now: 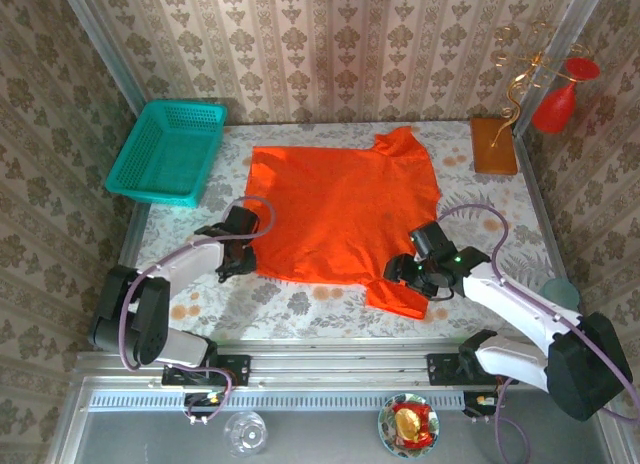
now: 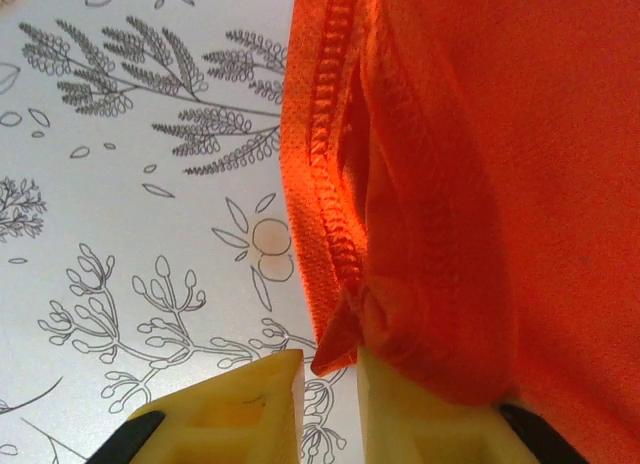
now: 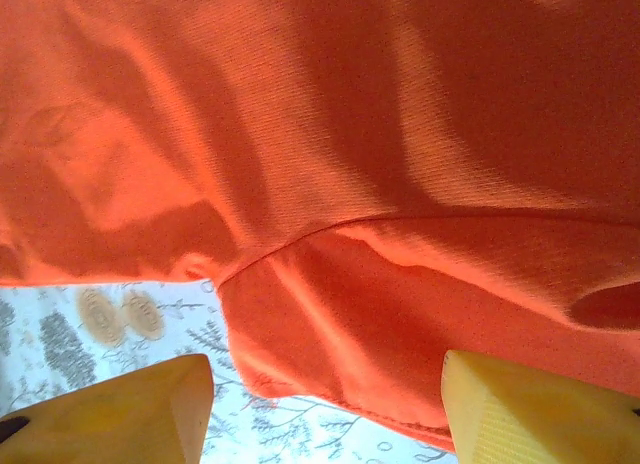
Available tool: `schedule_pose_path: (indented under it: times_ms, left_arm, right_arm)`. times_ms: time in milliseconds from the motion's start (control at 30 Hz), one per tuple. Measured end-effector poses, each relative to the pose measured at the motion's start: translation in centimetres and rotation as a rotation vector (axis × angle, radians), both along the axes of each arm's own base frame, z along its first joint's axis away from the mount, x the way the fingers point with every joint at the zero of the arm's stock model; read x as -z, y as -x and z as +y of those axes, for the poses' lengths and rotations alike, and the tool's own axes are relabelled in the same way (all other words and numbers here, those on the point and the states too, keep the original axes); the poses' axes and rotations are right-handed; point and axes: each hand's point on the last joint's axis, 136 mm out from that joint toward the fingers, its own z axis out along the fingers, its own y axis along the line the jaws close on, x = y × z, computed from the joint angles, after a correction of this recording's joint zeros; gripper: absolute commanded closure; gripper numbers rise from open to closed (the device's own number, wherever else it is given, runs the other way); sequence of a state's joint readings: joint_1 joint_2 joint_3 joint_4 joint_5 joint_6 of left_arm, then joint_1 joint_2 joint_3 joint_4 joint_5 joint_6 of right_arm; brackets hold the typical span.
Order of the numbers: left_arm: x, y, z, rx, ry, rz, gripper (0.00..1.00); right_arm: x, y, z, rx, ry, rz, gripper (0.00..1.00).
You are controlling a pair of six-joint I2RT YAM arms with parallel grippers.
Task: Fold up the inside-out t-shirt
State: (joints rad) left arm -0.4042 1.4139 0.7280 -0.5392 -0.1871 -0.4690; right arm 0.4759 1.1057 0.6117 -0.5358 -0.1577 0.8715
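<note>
The inside-out t-shirt [image 1: 345, 209] lies spread flat on the flowered table, bright orange-red, with its collar toward the right. My left gripper [image 1: 238, 262] is at the shirt's near-left hem corner. In the left wrist view its fingers [image 2: 250, 399] stand a narrow gap apart; the stitched hem corner [image 2: 335, 349] hangs into that gap, and cloth drapes over the right finger. My right gripper [image 1: 402, 272] is at the near-right sleeve [image 1: 398, 296]. In the right wrist view it [image 3: 325, 369] is open wide, with the sleeve's hem [image 3: 330, 394] lying between the fingertips.
A teal basket [image 1: 165, 149] stands at the back left. At the back right a brown block [image 1: 493, 144] lies next to a red vase [image 1: 555, 104] and a gold wire ornament [image 1: 520, 74]. A candy dish [image 1: 408, 422] and a glass [image 1: 245, 432] sit below the front rail.
</note>
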Motion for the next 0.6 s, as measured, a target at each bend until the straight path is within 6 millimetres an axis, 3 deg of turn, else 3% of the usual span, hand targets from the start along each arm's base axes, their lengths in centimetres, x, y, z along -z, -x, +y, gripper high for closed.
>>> schedule_pose_path:
  times_ms: [200, 400, 600]
  left_arm:
    - [0.1, -0.2, -0.1, 0.006, 0.008, -0.001, 0.84]
    - [0.3, -0.2, 0.0, 0.015, 0.008, 0.008, 1.0]
    - [-1.6, -0.3, 0.4, -0.021, 0.073, -0.034, 1.0]
  right_arm:
    - [1.3, -0.3, -0.8, 0.046, 0.05, 0.024, 0.38]
    - [3.1, -0.2, -1.9, 0.117, 0.107, 0.071, 0.36]
    - [3.8, -0.1, -3.6, 0.231, 0.162, 0.1, 0.35]
